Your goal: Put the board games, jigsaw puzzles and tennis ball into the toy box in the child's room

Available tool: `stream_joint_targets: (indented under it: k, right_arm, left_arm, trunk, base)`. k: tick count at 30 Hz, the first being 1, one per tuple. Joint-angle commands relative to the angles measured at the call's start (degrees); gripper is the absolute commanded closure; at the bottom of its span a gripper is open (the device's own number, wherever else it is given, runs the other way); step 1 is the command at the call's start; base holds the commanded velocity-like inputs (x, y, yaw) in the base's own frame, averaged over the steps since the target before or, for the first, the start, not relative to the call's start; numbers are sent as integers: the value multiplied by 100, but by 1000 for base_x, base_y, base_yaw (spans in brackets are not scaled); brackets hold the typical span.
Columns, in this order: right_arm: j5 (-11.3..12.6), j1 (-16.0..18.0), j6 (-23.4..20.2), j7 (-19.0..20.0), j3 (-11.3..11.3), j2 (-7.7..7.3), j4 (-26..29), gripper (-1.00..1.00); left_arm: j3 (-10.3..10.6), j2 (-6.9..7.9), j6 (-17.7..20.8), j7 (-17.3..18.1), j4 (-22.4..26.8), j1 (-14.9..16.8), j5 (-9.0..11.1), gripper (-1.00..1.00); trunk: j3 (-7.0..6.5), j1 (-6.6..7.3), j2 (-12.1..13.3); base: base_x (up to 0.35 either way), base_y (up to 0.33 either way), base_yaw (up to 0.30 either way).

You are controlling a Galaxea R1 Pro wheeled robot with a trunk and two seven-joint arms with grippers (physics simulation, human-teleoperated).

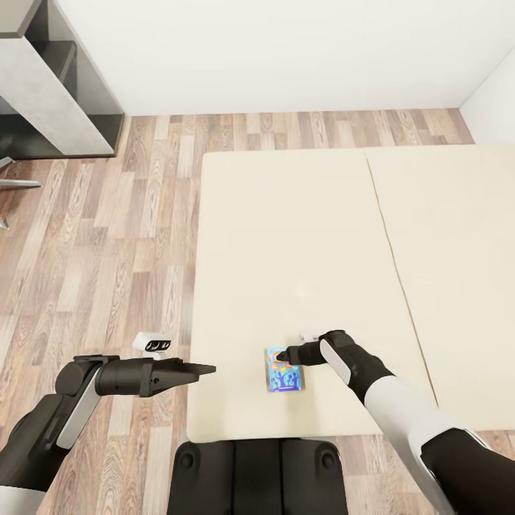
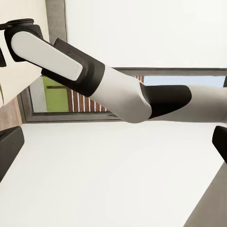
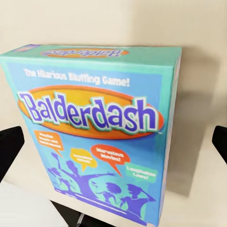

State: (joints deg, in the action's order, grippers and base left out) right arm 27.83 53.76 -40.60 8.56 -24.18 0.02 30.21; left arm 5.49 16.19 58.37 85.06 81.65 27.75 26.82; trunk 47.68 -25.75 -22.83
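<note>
A light-blue board game (image 1: 284, 370) labelled "Balderdash" lies flat on the cream bed (image 1: 300, 214), near its front edge. My right gripper (image 1: 286, 353) hovers just over the box's far end. In the right wrist view the box (image 3: 94, 127) sits between the widely spread black fingers (image 3: 9, 149), so the right gripper (image 3: 113, 142) is open and holds nothing. My left gripper (image 1: 206, 370) hangs at the bed's left edge, pointing toward the box and well short of it. It is open and empty, with its fingers (image 2: 8, 153) apart and my right arm (image 2: 118, 90) ahead of them.
Wood-plank floor (image 1: 107, 250) runs left of and behind the bed up to a white wall. A dark-grey desk (image 1: 50, 86) stands at the far left. A seam (image 1: 393, 250) splits the mattress. My base (image 1: 257, 476) presses against the bed's front edge.
</note>
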Motion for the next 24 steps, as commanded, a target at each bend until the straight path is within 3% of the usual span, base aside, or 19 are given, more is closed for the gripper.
stream_joint_targets:
  k: [1, 20, 24]
  right_arm:
    - [-41, 3, -18, 32, -8, 5, 3, -100]
    - [-41, 3, 7, 25, -32, 7, 11, -100]
    - [-41, -32, 57, 23, -14, 67, 12, -100]
  left_arm:
    - [11, 6, 60, 11, 0, 3, 16, -100]
    - [8, 0, 60, 11, 0, 3, 16, -100]
    - [-17, -45, 42, 2, -9, 4, 7, -100]
  trunk:
    - [14, -3, -9]
    - [100, -3, -9]
    - [100, -3, -9]
  base:
    - [0, 0, 0]
    - [0, 0, 0]
    - [0, 0, 0]
